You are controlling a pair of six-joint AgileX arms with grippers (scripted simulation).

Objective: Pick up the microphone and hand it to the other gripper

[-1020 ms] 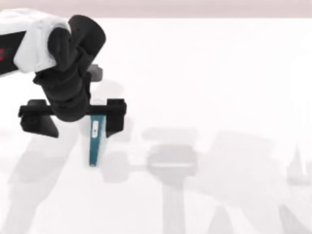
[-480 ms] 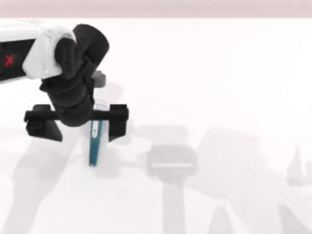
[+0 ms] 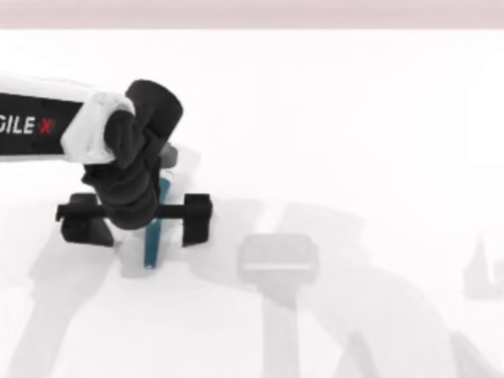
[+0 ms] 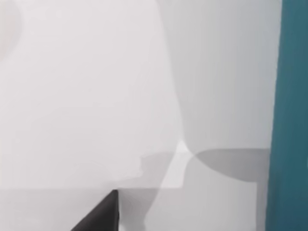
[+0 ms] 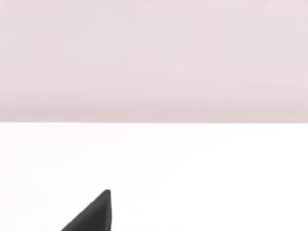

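Observation:
The microphone lies on the white table at the left, with its teal handle (image 3: 150,246) tapering toward the front edge. My left arm hides its silver head and white switch plate. My left gripper (image 3: 138,220) hangs open right above it, one black finger on each side of the handle and neither touching it. In the left wrist view the handle (image 4: 288,120) runs along one edge, well apart from the one finger (image 4: 102,216) that shows. My right gripper is outside the top view; its wrist view shows one black fingertip (image 5: 96,214) over bare table, holding nothing.
The white table (image 3: 354,118) ends at a pinkish back wall (image 3: 252,12). Grey shadows of the arms fall across the front half of the table (image 3: 277,264).
My left gripper has moved right and toward the front edge, lowering over the microphone and now covering its switch plate. The microphone has not moved.

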